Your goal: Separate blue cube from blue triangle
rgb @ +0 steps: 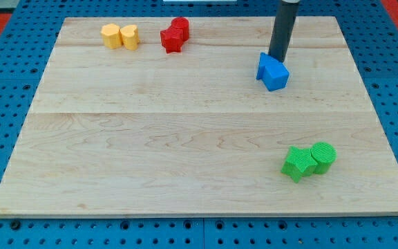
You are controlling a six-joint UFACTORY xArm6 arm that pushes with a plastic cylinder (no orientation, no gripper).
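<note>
Two blue blocks sit pressed together at the view's upper right. The blue cube (pixel 277 75) is the lower right one and the blue triangle (pixel 262 65) is the upper left one; their shapes are hard to tell apart. My tip (pixel 277 57) stands right behind them, touching their top edge. The dark rod rises from there out of the view's top.
Two yellow blocks (pixel 119 36) lie together at the upper left. Two red blocks (pixel 175 35) lie next to them. Two green blocks (pixel 309 161) lie together at the lower right. The wooden board (pixel 185 124) rests on a blue perforated table.
</note>
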